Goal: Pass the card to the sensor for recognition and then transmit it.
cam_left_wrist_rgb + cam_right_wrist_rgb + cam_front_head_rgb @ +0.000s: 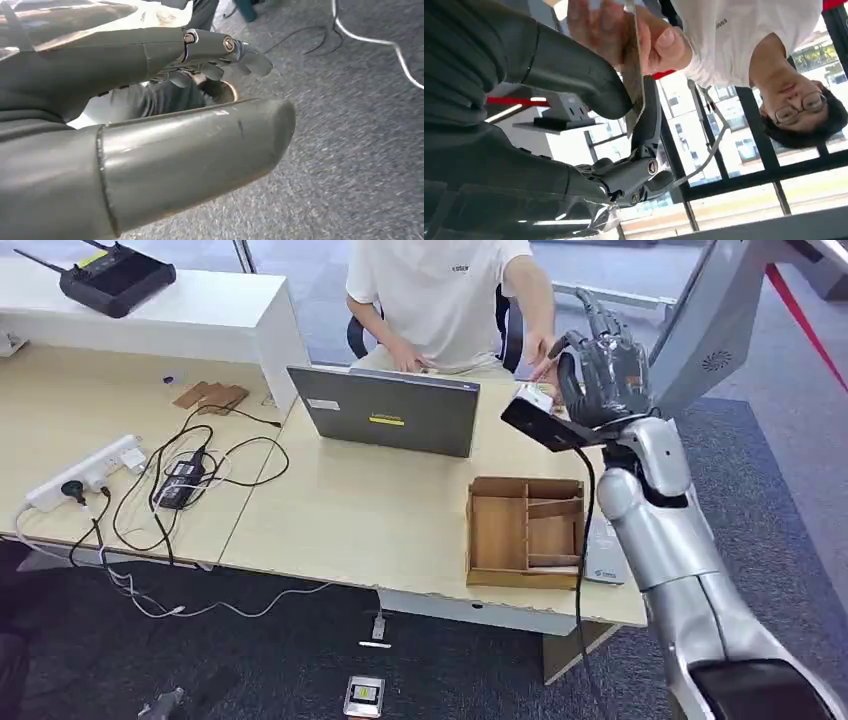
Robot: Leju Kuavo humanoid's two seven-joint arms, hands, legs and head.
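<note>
While the right hand (606, 370) is raised above the counter's (370, 520) far right corner, its thumb and fingers pinch the card (634, 75), which a seated person's hand (624, 30) also grasps. The left hand (150, 115) hangs over grey carpet, fingers apart, holding nothing. A wooden tray (525, 532) sits at the near right edge, beside a laptop (392, 410) with an unreadable yellow label.

The card (634, 75) is partly hidden by the right hand's (574, 70) thumb and the person's fingers (659, 45).
</note>
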